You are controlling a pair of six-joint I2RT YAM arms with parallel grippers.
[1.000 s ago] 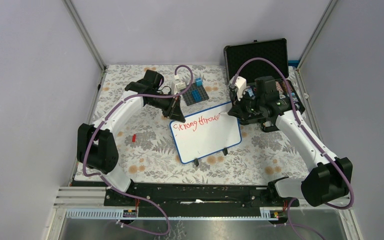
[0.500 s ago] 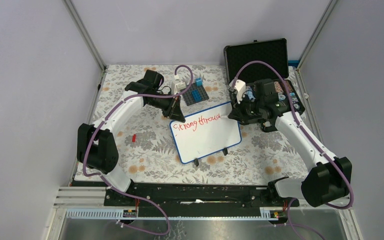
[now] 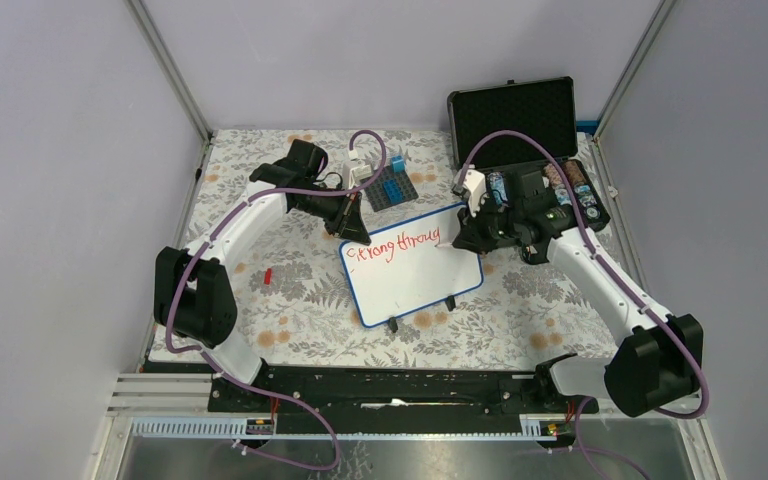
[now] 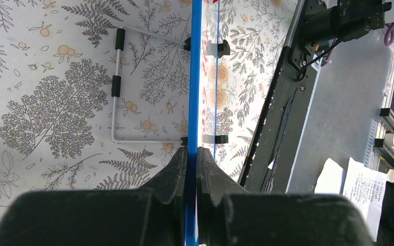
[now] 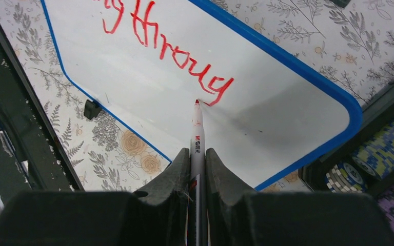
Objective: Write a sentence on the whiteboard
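2 grips: left tool (image 4: 191,151) pinches whiteboard (image 3: 412,280) rim; right tool (image 5: 197,151) holds marker (image 5: 197,128) against it.

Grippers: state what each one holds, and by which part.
Left gripper clamps the whiteboard by its blue rim. Right gripper grips a marker by its barrel.

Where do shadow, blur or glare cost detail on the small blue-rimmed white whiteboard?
Top external: even light, no glare, whiteboard sharp but its red writing small. Right wrist: writing crisp, a soft grey shadow right of the red-tipped marker, right gripper fingers blurred. Left wrist: board edge-on, left gripper dark, soft.
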